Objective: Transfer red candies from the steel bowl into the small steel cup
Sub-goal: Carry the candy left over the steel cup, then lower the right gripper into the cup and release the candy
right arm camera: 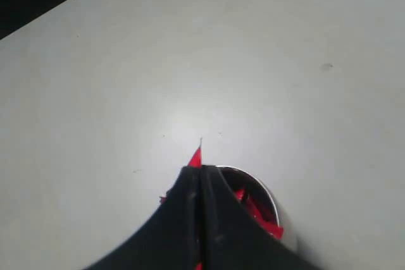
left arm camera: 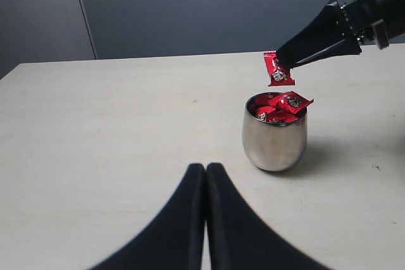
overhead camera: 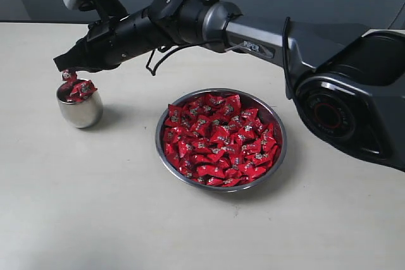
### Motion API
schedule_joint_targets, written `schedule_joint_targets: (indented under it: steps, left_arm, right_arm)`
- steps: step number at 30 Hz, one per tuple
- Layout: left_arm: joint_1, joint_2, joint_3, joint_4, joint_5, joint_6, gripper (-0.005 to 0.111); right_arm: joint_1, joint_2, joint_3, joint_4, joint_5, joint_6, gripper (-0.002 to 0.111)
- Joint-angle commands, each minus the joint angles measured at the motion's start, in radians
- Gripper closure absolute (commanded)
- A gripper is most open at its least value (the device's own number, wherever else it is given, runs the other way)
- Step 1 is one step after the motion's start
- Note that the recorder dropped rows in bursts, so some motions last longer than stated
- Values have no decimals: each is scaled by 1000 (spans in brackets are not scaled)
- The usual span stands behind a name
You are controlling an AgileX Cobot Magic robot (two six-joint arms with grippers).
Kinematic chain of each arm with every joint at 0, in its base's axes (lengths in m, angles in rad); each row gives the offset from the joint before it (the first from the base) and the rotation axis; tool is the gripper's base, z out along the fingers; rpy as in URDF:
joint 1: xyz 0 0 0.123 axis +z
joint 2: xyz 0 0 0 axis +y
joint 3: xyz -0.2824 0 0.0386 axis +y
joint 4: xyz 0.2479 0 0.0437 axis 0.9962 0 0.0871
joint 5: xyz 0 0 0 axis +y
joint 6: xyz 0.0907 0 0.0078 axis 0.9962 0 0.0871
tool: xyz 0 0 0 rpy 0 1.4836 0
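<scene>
Watching from the console, I count two grippers, one small steel cup (overhead camera: 79, 110), one steel bowl (overhead camera: 166, 164) and a great many red candies (overhead camera: 218, 137). I take the cup as my landmark.

My right gripper (overhead camera: 63, 64) reaches across to hang just above the cup's mouth. Its jaws are pinched together on one red candy (left arm camera: 276, 69), gripped by its upper crimped end, so the wrapper dangles from the tip. That candy hangs just over the cup's rim, apart from the pile inside. From the right wrist view I see only a red sliver poking out past the closed fingers (right arm camera: 190, 200), with the cup's rim and red filling beyond them.

Inside the cup I make out at least three candies; the topmost one lies tilted across the rim and sticks up above it. How many lie below I cannot tell.

My left gripper (left arm camera: 205, 175) hovers high on the near side of the cup, well apart from it, its two dark fingers pressed flat together with nothing between them.

The bowl stands well apart from the cup, on the cup's right in the exterior view. It holds several dozen candies, too many and too overlapped for an exact count, piled to about its rim. Both vessels stand upright on one pale table (overhead camera: 95, 213).
</scene>
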Motion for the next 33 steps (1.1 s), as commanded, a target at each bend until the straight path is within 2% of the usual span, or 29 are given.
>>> schedule_joint_targets:
  steps: [1, 14, 33]
  left_arm:
    - [1, -4, 4, -2, -2, -1, 106]
    - [1, -4, 4, -2, -2, -1, 106]
    - [1, -4, 4, -2, -2, -1, 106]
  right_arm:
    - [1, -2, -7, 1, -17, 2, 109]
    - [23, 45, -46, 35, -21, 14, 109]
    - [29, 47, -46, -36, -42, 25, 109]
